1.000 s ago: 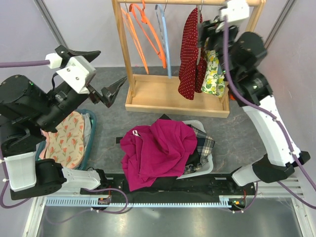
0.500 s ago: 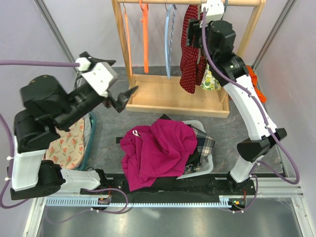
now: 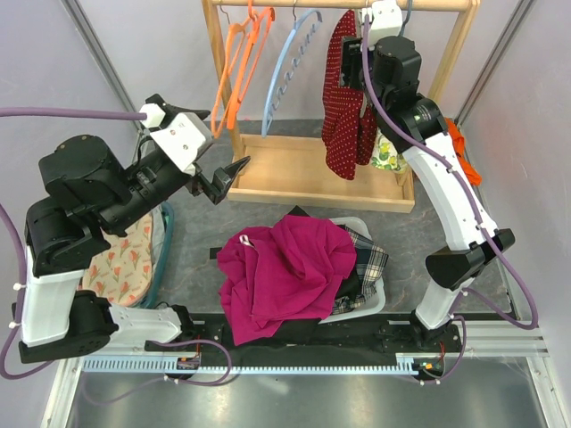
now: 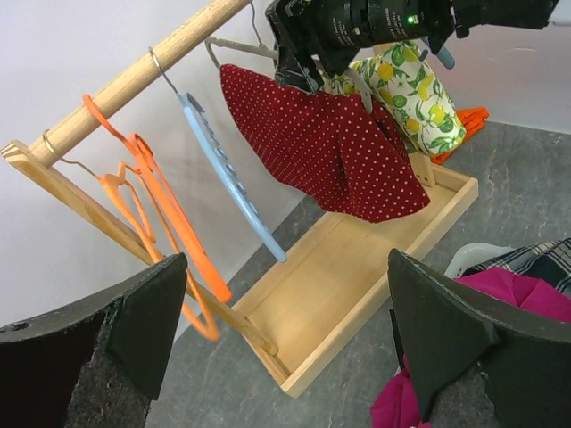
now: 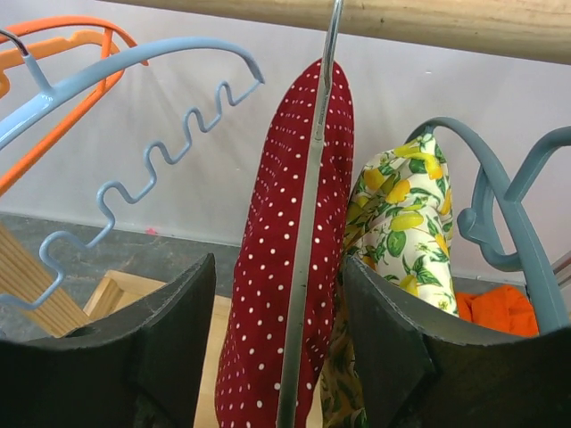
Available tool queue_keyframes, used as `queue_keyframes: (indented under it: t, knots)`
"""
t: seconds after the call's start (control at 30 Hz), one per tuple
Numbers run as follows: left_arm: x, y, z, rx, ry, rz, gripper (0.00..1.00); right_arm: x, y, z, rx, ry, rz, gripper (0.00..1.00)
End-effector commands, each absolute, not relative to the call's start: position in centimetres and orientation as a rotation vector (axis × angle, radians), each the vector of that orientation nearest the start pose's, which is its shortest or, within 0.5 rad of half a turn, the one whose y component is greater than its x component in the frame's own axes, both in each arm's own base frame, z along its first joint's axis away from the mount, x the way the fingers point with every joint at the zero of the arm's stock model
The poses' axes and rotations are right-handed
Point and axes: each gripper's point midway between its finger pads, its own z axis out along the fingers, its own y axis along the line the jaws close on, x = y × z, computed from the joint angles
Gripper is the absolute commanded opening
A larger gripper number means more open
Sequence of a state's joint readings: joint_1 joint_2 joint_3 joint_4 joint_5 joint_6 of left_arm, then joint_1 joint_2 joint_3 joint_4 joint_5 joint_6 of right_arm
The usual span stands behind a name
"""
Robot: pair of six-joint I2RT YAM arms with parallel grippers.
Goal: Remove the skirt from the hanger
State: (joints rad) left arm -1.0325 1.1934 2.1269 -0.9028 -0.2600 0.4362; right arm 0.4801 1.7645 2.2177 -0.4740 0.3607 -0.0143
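The skirt, red with white dots, hangs on a thin grey metal hanger from the wooden rod of the rack. My right gripper is up at the rod and open, one jaw on each side of the skirt and the hanger wire. A gap shows on its left side, and its right jaw is against the lemon-print garment. My left gripper hangs open and empty in the air left of the rack. In its own view the skirt shows far ahead.
Orange hangers and a blue hanger hang tilted left of the skirt. The rack's wooden base tray lies below. A white basket holds a magenta garment. A teal bin with floral cloth stands at left.
My right gripper moved left along the rod to straddle the skirt, its jaws narrowing slightly. The orange and blue hangers swung to a slant. My left arm shifted toward the rack.
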Motion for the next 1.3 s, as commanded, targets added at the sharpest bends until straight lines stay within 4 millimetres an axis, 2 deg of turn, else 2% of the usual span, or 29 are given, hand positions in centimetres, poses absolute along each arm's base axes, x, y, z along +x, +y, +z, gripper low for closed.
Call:
queue_keyframes:
  t: [0.0, 0.13, 0.23, 0.27, 0.37, 0.47, 0.6, 0.63, 0.7, 0.73, 0.83, 0.9, 0.93, 1.0, 1.03, 1.07, 1.13, 1.17, 1.27]
  knots:
    - [18.4, -19.0, 57.0, 0.839, 1.266, -0.313, 0.99, 46.5, 16.5, 50.1, -0.103, 1.559, 0.041, 0.65]
    - [18.3, -18.6, 57.1, 0.834, 1.264, -0.311, 0.99, 46.9, 16.4, 49.2, -0.108, 1.578, 0.016, 0.58]
    - [18.3, -18.6, 56.8, 0.837, 1.270, -0.309, 0.99, 47.4, 16.1, 47.6, -0.105, 1.613, -0.022, 0.56]
    - [18.3, -18.6, 56.8, 0.837, 1.270, -0.309, 0.99, 47.6, 16.0, 46.6, -0.111, 1.635, -0.044, 0.56]
    - [18.2, -18.5, 56.9, 0.837, 1.265, -0.314, 0.99, 47.7, 15.4, 45.5, -0.101, 1.661, -0.084, 0.60]
    - [18.1, -18.3, 57.1, 0.834, 1.261, -0.318, 0.99, 47.5, 15.3, 45.4, -0.100, 1.664, -0.090, 0.61]
    - [18.0, -18.4, 57.0, 0.837, 1.263, -0.318, 1.00, 47.3, 15.5, 45.7, -0.106, 1.656, -0.069, 0.49]
    - [18.1, -18.4, 56.9, 0.840, 1.264, -0.316, 1.00, 47.3, 15.6, 45.8, -0.110, 1.654, -0.062, 0.39]
    - [18.1, -18.3, 56.8, 0.840, 1.264, -0.314, 0.99, 47.1, 15.8, 46.3, -0.110, 1.640, -0.043, 0.27]
    - [18.0, -18.2, 56.8, 0.841, 1.265, -0.313, 0.99, 46.9, 15.7, 46.5, -0.106, 1.633, -0.037, 0.15]
    - [18.4, -18.9, 55.6, 0.863, 1.290, -0.307, 0.99, 46.5, 15.8, 47.6, -0.098, 1.594, -0.014, 0.00]
    - [18.5, -19.3, 54.8, 0.876, 1.303, -0.312, 1.00, 46.1, 15.6, 49.0, -0.085, 1.552, 0.006, 0.00]
    - [18.8, -20.1, 53.4, 0.904, 1.333, -0.312, 0.99, 45.9, 15.6, 49.6, -0.083, 1.535, 0.019, 0.00]
    - [19.2, -21.2, 51.7, 0.937, 1.363, -0.321, 0.99, 45.3, 15.8, 51.4, -0.074, 1.483, 0.063, 0.00]
    - [19.6, -22.0, 49.9, 0.967, 1.399, -0.314, 1.00, 45.0, 15.8, 52.4, -0.066, 1.459, 0.082, 0.00]
    - [19.8, -22.3, 49.1, 0.980, 1.414, -0.308, 0.99, 44.3, 15.7, 53.8, -0.051, 1.428, 0.109, 0.00]
    - [20.4, -23.1, 47.3, 1.015, 1.438, -0.287, 0.99, 43.6, 15.6, 55.3, -0.042, 1.396, 0.142, 0.00]
    - [20.4, -23.2, 46.9, 1.022, 1.442, -0.282, 1.00, 42.7, 15.4, 56.7, -0.035, 1.369, 0.163, 0.00]
    - [20.5, -23.4, 46.9, 1.024, 1.439, -0.284, 0.99, 40.5, 15.2, 58.1, -0.027, 1.353, 0.238, 0.00]
